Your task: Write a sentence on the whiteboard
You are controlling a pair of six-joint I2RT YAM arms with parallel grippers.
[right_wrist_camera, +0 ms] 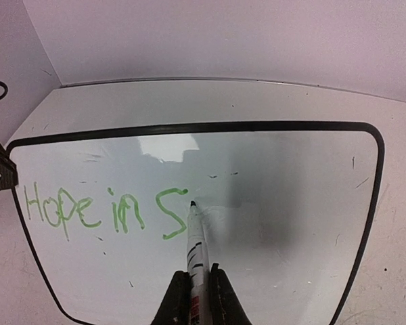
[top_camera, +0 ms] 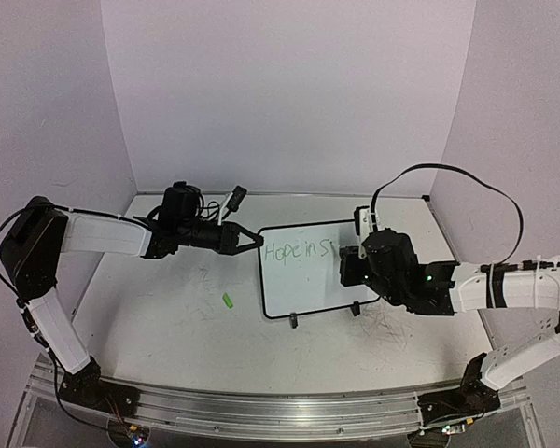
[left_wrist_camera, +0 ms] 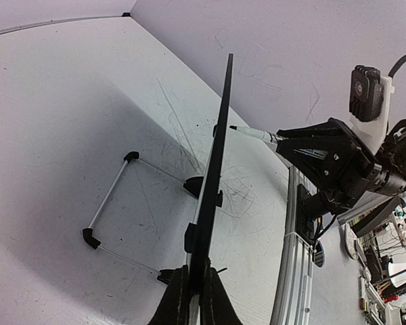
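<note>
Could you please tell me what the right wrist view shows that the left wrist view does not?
Only the right wrist view shows the whiteboard face-on, with green lettering reading "Hope in S". Only the left wrist view shows it edge-on, with the wire stand behind it. Both show the marker held in the right gripper, its tip at the board, and the left gripper at the board's edge.

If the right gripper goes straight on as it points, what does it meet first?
The whiteboard: the marker in the right gripper seems to touch it already, beside the green S.
</note>
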